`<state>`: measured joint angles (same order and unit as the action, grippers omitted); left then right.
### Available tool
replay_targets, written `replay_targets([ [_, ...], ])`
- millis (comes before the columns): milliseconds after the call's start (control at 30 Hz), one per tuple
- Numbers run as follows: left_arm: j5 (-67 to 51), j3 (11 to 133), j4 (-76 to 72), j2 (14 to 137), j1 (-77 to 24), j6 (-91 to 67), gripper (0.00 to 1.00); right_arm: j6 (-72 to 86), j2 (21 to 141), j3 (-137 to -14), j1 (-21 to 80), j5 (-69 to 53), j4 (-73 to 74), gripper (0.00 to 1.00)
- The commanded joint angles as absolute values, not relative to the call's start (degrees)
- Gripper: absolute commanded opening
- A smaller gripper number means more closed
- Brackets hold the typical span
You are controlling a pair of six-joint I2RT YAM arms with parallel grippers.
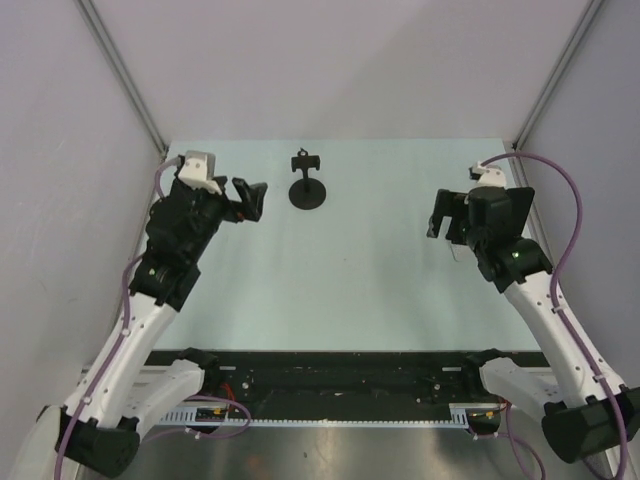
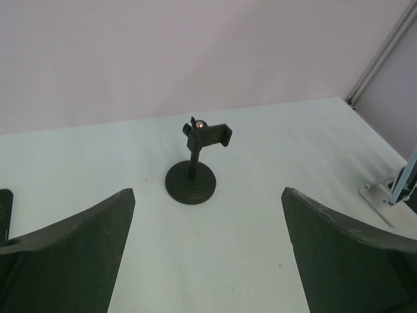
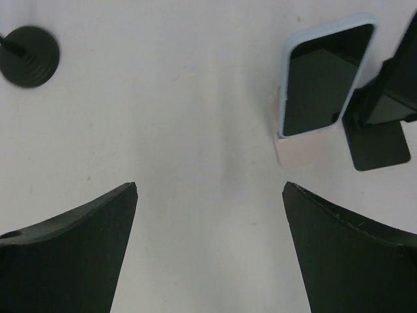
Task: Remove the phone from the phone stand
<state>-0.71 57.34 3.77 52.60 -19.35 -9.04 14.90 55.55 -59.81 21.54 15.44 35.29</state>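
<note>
On table (image 1: 380,280): phone (image 3: 324,78), dark screen, well apart from blk stand (image 3: 29,55).

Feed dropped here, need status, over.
Left claw and right claw open, empty. Light-blue-cased phone leaning on pale base, right side. Black round-based stand clamp empty. Black bracket beside phone.

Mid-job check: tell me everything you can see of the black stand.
The black stand looks like matte plastic. It has a round, stepped base, a thin upright post and a small clamp head on top with a reddish dot on it. It stands upright toward the far middle of the pale table, and its clamp is empty. Nothing but the table touches it.
</note>
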Motion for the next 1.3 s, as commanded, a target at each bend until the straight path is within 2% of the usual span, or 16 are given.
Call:
replay_targets([
  [0,-3.0,49.2,5.4,45.0,-19.2,-9.4,1.0,16.7,59.0,-62.3,11.3,9.1,29.5,1.0],
  [167,-2.0,43.4,5.9,38.6,-20.6,-8.3,1.0,13.1,63.7,-62.3,6.1,11.3,21.1,1.0],
  [300,5.6,41.4,6.9,34.3,-23.7,-4.9,1.0,8.8,68.5,-62.2,1.8,7.8,15.7,1.0],
  [433,7.1,41.0,6.9,32.1,-26.2,-4.0,1.0,3.2,71.5,-62.2,-2.5,3.3,12.2,1.0],
  [733,6.8,40.6,6.8,31.1,-29.5,-3.2,1.0,-1.8,74.4,-62.3,-6.1,-4.9,6.1,1.0],
  [1267,5.0,40.7,6.7,31.1,-29.6,-3.0,1.0,-3.6,82.8,-62.3,-7.9,-8.3,0.6,1.0],
])
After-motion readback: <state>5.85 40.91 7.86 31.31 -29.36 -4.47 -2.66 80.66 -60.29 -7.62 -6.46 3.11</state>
